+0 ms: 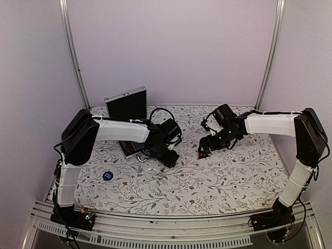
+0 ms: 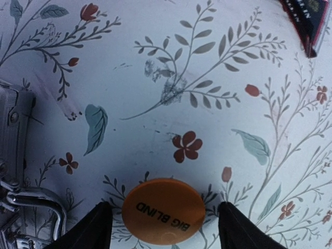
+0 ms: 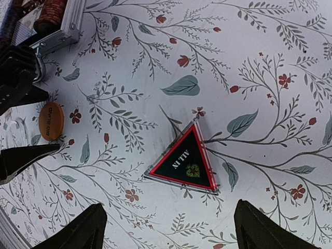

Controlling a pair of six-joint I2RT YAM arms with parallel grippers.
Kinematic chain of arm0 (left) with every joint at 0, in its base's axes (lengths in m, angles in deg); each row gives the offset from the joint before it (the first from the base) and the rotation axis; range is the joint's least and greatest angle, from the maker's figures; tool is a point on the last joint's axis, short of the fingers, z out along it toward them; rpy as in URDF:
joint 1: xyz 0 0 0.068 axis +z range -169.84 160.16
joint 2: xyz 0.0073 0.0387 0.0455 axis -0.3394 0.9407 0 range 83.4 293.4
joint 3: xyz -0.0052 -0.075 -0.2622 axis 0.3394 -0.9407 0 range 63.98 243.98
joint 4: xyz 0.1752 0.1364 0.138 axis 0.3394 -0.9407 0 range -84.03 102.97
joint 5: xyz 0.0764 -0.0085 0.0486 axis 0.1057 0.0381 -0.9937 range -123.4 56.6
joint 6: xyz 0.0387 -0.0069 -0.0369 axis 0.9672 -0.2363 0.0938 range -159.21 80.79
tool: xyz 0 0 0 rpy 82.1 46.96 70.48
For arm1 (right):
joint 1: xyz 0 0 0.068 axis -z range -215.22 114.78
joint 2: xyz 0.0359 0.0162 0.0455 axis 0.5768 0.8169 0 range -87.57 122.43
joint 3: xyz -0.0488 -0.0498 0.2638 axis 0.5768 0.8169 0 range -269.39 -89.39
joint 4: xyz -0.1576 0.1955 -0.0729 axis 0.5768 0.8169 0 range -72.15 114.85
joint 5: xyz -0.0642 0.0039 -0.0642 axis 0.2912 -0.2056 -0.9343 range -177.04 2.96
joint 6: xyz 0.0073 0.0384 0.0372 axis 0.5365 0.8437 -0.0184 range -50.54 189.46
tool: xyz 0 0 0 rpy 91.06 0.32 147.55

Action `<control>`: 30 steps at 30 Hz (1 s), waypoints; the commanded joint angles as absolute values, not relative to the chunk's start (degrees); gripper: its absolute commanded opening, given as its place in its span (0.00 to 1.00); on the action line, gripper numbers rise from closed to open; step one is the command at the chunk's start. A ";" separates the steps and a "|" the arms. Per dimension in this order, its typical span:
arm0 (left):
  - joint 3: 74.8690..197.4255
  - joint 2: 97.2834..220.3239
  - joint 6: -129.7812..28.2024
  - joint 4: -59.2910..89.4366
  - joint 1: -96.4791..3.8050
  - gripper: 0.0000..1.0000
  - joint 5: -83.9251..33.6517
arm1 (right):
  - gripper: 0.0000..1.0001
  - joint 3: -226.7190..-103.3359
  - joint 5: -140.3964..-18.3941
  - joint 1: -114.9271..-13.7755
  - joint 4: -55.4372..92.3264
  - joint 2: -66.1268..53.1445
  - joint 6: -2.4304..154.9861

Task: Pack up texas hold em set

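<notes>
Left wrist view puts the orange round token (image 2: 163, 210), printed BIG BLIND, flat on the flowered table (image 2: 207, 93) directly between the fingers (image 2: 88, 231) of the left claw (image 2: 163, 234). The jaws stand apart, one finger at each side of the disc. We see a sliver of cloth on the right side and cannot tell whether the left finger touches, so we judge nothing is gripped yet. Just left of this claw sit the silver wall and chrome handle of the briefcase (image 2: 15, 119).

From the right wrist, the right claw (image 3: 168, 228) hangs wide and empty. The triangular token (image 3: 187, 165), black with a red border and marked ALL IN, lies flat just ahead of its fingers and between them. Far off to its upper left is the case corner, with reddish chip rows (image 3: 52, 10) already seated inside.

We judge the packing partly done: the chips are in and the lid stands upright. Four tokens remain out, these two, a white round one and a blue round token (image 1: 107, 175) on the cloth near the left arm's base. The triangular token shows beyond the left claw, to its right. We see no dice anywhere.
</notes>
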State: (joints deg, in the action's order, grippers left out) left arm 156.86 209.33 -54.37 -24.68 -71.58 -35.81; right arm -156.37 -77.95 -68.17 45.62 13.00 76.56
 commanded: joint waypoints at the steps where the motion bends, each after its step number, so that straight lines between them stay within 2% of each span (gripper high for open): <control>1: 156.70 211.45 -54.37 -27.12 -72.53 0.69 -36.95 | 0.89 -155.76 -78.04 -67.92 44.39 12.23 76.67; 17: 157.36 211.72 -53.92 -28.22 -73.41 0.50 -39.04 | 0.89 -156.78 -78.07 -67.80 44.53 13.50 76.41; 30: 158.84 208.42 -53.08 -27.90 -73.28 0.49 -41.40 | 0.90 -156.57 -77.98 -67.66 44.41 14.20 76.25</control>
State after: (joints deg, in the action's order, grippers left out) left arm 157.51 209.54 -53.95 -25.90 -72.50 -40.36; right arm -156.37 -77.93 -68.15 45.60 13.13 76.49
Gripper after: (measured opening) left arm 0.491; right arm 0.897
